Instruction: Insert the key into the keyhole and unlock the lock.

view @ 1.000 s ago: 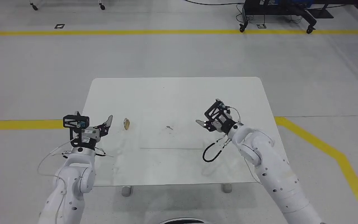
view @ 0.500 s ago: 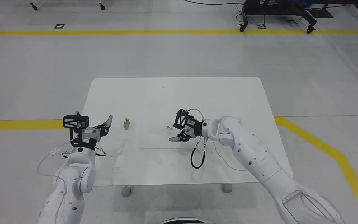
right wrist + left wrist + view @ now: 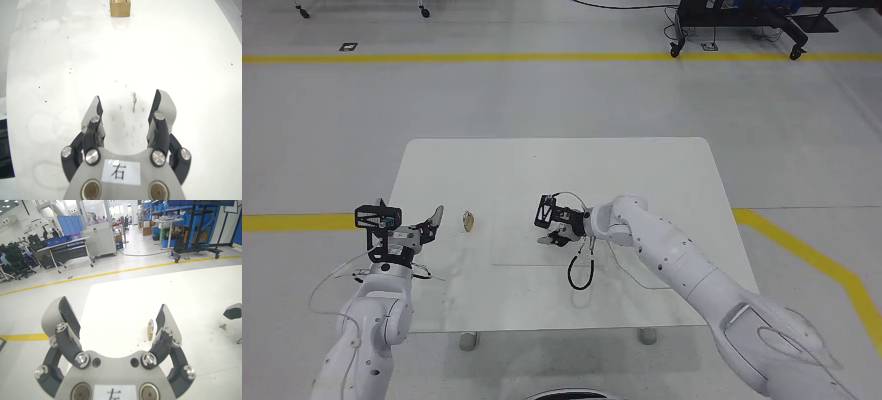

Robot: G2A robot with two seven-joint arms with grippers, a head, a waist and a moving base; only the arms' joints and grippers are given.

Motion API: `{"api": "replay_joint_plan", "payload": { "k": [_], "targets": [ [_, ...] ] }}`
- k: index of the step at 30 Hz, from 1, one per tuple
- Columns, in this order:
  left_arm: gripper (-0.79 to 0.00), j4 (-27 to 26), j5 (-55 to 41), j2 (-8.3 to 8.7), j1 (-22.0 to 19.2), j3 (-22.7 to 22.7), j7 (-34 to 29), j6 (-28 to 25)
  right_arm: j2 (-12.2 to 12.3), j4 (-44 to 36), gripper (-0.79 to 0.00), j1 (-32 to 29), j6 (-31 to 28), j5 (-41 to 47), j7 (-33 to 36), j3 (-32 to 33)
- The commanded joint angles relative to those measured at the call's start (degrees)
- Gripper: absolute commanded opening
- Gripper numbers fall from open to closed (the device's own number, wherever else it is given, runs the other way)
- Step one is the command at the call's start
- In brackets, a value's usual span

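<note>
White counter on a line-marked workshop floor is carrying both task things. We are noting the brass lock standing toward the counter's left side, well apart from the key, which is lying flat near the middle.

The right claw is hanging low over the key, fingers spread to either side of it, touching neither end as far as we can tell. The left claw is hovering spread and empty, with the lock just beyond it.

We are judging the task as barely begun: nothing is being gripped, and the key is not yet lifted. Pinching the key, steadying the lock, inserting and turning are all remaining.
</note>
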Motion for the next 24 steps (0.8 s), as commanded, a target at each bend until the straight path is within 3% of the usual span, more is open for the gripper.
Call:
{"api": "replay_joint_plan", "payload": {
  "k": [1,9,10,12,18,24],
  "targets": [
    [0.0,0.0,0.0,0.0,0.0,0.0,0.0,0.0,-0.66,1.82,-0.406,0.9,0.05,-0.09,-0.88,-0.78],
    [0.0,0.0,0.0,0.0,0.0,0.0,0.0,0.0,-2.47,6.45,-0.582,3.05,-0.06,-1.53,-3.12,-2.89],
    [0.0,0.0,0.0,0.0,0.0,0.0,0.0,0.0,-2.67,6.87,-0.622,3.26,-0.02,-1.66,-3.23,-3.09],
    [0.0,0.0,0.0,0.0,0.0,0.0,0.0,0.0,-3.04,7.43,-0.785,3.61,0.19,-2.03,-3.6,-3.46],
    [0.0,0.0,0.0,0.0,0.0,0.0,0.0,0.0,-2.89,6.9,-0.785,3.51,1.01,-4.42,-7.61,-3.01],
    [0.0,0.0,0.0,0.0,0.0,0.0,0.0,0.0,-0.51,2.59,-0.785,0.9,1.63,-7.27,-14.88,0.72]
  ]
}}
